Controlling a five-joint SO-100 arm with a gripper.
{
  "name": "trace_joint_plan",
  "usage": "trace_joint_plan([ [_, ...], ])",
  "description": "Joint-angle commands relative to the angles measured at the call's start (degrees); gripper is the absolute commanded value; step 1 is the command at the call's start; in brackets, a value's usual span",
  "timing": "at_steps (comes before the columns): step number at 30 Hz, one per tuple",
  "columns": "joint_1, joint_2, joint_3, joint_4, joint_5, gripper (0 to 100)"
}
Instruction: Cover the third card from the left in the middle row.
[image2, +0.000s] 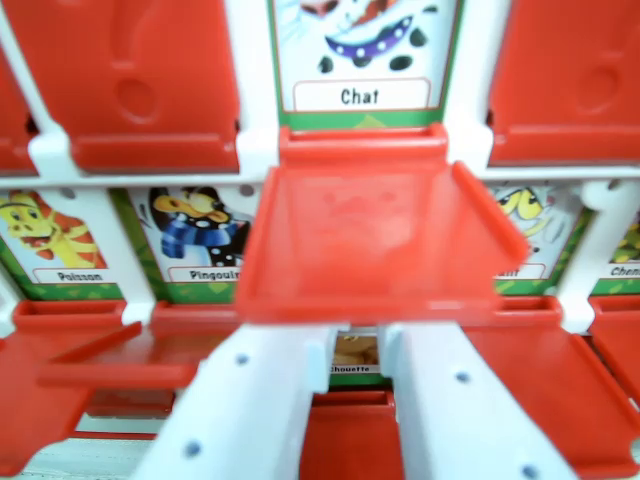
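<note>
My gripper reaches in from the bottom of the wrist view, and its two white fingers stand a narrow gap apart with nothing between them. Their tips sit right under the front edge of a red flap, which is tilted partway over and hides most of the card behind it. Through the gap between the fingers shows a card labelled Chouette. Uncovered cards around the flap are Chat above, Poisson and Pingouin to the left, and a half-hidden whitish-grey one to the right.
Red flaps stand closed at the upper left and upper right. More red flaps lie flat in the lower row at the left and right. A card edge reading Chen shows at the far right. White frame bars separate the cells.
</note>
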Motion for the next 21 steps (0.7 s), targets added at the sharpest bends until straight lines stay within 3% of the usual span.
trace_joint_plan([
  [1,0.3,4.7,-7.4,1.3,-0.4,0],
  [10,1.2,17.5,-6.9,13.4,-4.3,0],
  [21,3.9,34.5,-6.5,29.4,-4.7,0],
])
